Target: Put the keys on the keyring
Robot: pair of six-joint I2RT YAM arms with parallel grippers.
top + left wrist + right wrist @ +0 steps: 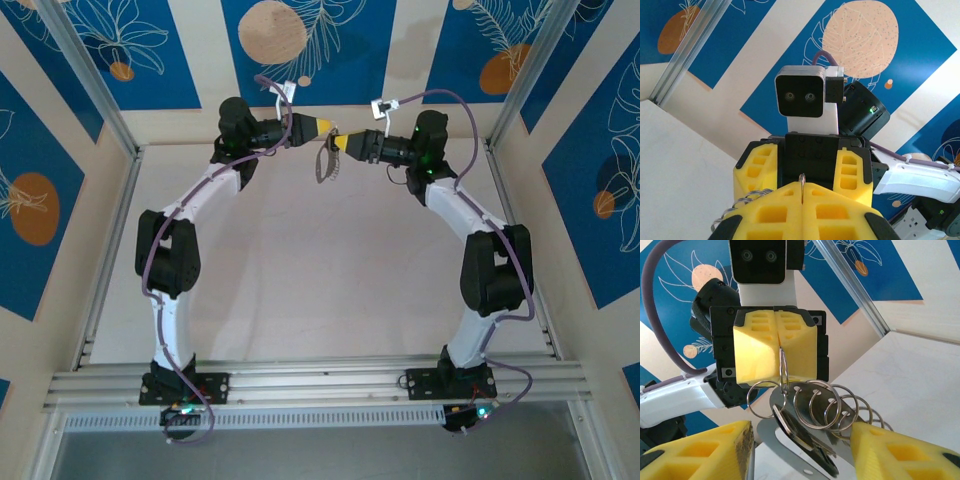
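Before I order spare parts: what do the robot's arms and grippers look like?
The left arm and right arm have white curved links, black joints and a purple cable. The left gripper and right gripper have blocky yellow fingers with rectangular cut-outs on black mounts.

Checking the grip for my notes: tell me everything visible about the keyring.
The keyring is a flat grey metal plate with thin silvery metal split rings through a row of holes. One ring is pinched edge-on between the shut yellow fingers of the left gripper; the rest hang below in the air, a dark key among them. The open right gripper flanks the keyring; contact is unclear.
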